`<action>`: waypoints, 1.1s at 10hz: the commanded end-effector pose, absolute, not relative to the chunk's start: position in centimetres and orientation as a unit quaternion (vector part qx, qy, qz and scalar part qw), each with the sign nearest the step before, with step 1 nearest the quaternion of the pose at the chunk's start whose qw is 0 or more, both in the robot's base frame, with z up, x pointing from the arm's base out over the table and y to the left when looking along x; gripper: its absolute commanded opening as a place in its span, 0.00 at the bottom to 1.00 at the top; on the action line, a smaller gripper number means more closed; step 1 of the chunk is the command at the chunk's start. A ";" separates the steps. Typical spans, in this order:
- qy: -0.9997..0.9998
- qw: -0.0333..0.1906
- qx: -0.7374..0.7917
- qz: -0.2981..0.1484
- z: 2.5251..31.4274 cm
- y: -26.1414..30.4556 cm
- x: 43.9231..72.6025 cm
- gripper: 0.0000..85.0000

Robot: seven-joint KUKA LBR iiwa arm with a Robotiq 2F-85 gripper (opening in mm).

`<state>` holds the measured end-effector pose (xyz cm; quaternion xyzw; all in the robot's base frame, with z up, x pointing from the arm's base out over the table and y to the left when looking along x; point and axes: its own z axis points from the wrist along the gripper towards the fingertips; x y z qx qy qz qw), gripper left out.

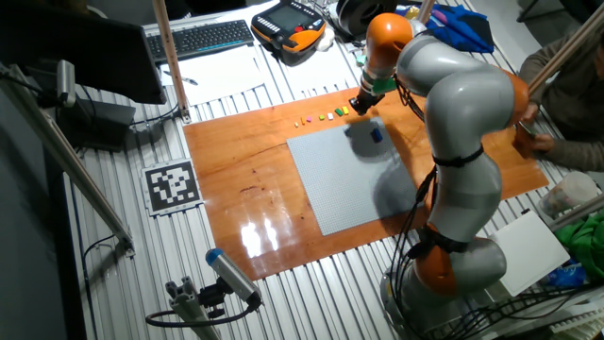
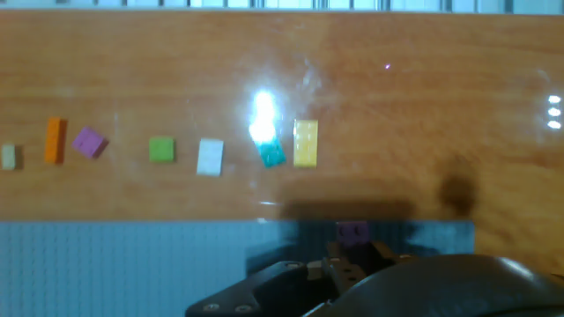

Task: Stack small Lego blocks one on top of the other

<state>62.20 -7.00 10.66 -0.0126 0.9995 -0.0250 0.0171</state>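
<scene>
A row of small Lego blocks lies on the wooden board beyond the grey baseplate (image 2: 106, 264): pale yellow (image 2: 9, 157), orange (image 2: 55, 140), purple (image 2: 89, 142), green (image 2: 161, 149), white (image 2: 210, 157), teal (image 2: 271, 151) and yellow (image 2: 305, 143). The row also shows in the fixed view (image 1: 321, 117). My gripper (image 1: 361, 102) hangs over the baseplate's far edge, near the row's yellow end. In the hand view my gripper (image 2: 352, 255) has its fingers close together, with a small purple block (image 2: 352, 232) at their tips. A blue block (image 1: 376, 134) sits on the baseplate (image 1: 349, 184).
The wooden board (image 1: 245, 170) rests on a slatted metal table. A marker tag (image 1: 172, 185) lies at the left. A keyboard (image 1: 200, 38) and a teach pendant (image 1: 288, 26) lie at the back. A person (image 1: 566, 104) sits at the right. A camera-like device on a post stands at the front.
</scene>
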 end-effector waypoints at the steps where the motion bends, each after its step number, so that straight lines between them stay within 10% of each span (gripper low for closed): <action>1: 1.000 0.017 -0.014 -0.021 12.6 -7.1 58.8 0.00; 11: 1.000 0.007 -0.010 -0.002 12.7 -7.2 58.4 0.00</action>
